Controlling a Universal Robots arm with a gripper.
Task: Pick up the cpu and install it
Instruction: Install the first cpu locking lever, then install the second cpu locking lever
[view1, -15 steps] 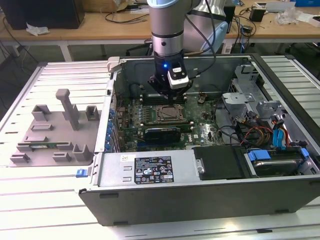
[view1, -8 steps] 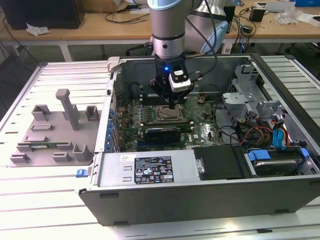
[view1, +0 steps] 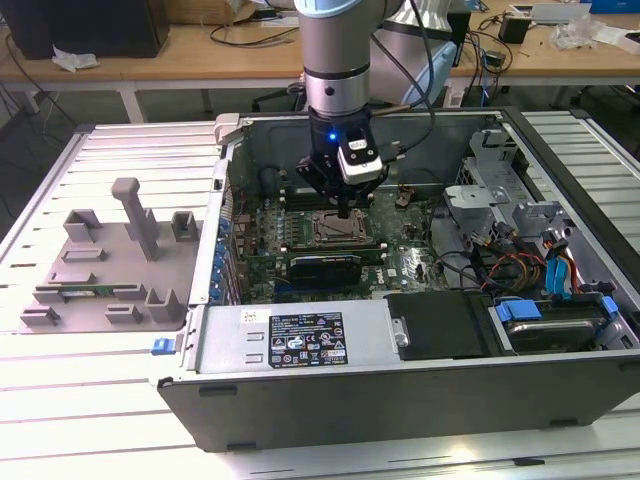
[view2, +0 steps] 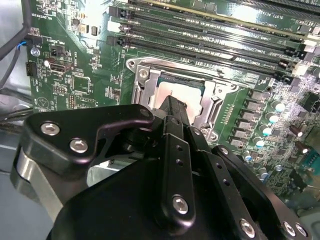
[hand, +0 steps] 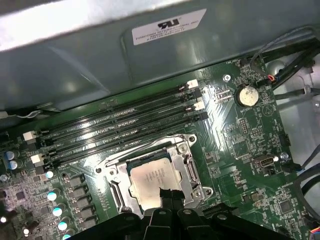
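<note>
Low centre of first wrist view: gripper (hand: 167, 194) fingers together, tip at or just over cpu (hand: 152, 179) edge, nothing held; contact unclear. Cpu seated in socket frame (hand: 186, 145), silver top showing. Beyond it, memory slots (hand: 125, 125), then case wall (hand: 75, 60). Exterior view centre: gripper (view1: 345, 210) down inside open case (view1: 300, 400); grey fixture (view1: 110, 260) at left on table (view1: 60, 440)

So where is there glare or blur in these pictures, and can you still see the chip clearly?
In the first wrist view the chip reads clearly; glare whitens the case wall. In the second wrist view the hand covers part of the chip, with glare on the memory slots. In the exterior view the table looks washed out.
</note>
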